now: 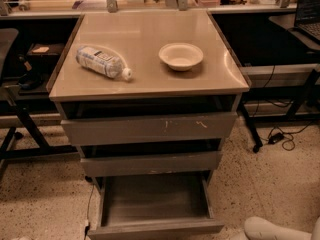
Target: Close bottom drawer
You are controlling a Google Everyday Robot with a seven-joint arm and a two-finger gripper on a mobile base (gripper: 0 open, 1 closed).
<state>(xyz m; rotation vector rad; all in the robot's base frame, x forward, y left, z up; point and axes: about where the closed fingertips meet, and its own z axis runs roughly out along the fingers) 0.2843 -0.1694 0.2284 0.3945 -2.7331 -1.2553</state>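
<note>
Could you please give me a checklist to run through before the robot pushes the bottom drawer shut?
1. Bottom drawer pulled far out, front panel free to push: ok.
2. Its tray holds nothing that could jam: ok.
3. Cable by its left side clear of the slide: cannot tell.
4. Gripper lined up with the front panel: cannot tell. The gripper is out of view, and only the white arm shows at lower right.
5. Bottle and bowl sit back from the front edge of the cabinet top: ok.
</note>
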